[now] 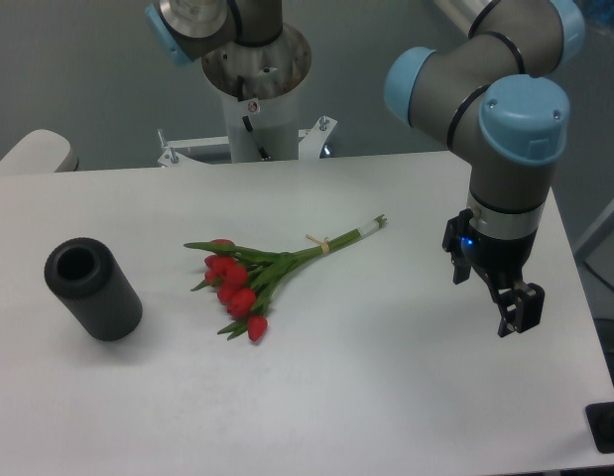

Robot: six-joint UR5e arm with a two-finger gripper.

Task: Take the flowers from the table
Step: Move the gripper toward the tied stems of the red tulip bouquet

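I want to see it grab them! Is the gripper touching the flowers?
Apart. The camera view shows bare white table between the gripper and the flowers.

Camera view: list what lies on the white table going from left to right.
Black cylinder standing upright with its open end showing → bunch of red tulips with green stems tied by a pale band → the arm's black two-finger gripper, over the right side of the white tabletop.

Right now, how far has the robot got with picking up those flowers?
Nothing looks done yet. The flowers lie flat on the table, untouched. The gripper holds nothing and hangs to their right, well apart from them. Still left: move over the stems, close the fingers on them, and lift.
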